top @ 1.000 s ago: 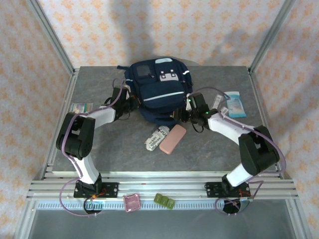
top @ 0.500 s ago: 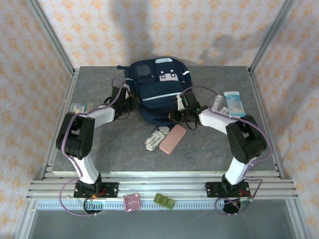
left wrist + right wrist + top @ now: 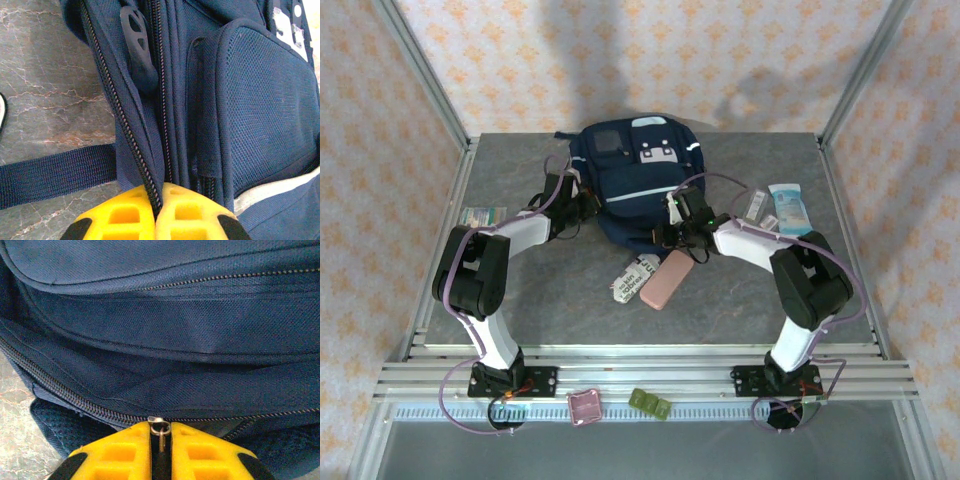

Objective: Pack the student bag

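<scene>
The student bag (image 3: 640, 180), navy with a white-grey front patch, lies at the back middle of the table. My left gripper (image 3: 588, 206) is at its left side. In the left wrist view that gripper (image 3: 159, 200) is shut, pinching the fabric edge with the open zipper teeth (image 3: 131, 145) between its yellow fingers. My right gripper (image 3: 672, 224) is at the bag's near right edge. Seen from the right wrist, it (image 3: 161, 436) is shut on the metal zipper pull (image 3: 160, 428), which stands in the narrow slot between the fingers, against the bag's fabric (image 3: 160, 330).
A pink case (image 3: 666, 279) and a white lettered packet (image 3: 632, 278) lie just in front of the bag. A light-blue pack (image 3: 790, 208) and a small packet (image 3: 756, 205) lie to the right. A card (image 3: 481, 215) sits at the left edge. A navy strap (image 3: 55, 172) lies across the table.
My right gripper has moved left along the bag's near edge and has shut on the zipper pull. The left gripper holds as before.
</scene>
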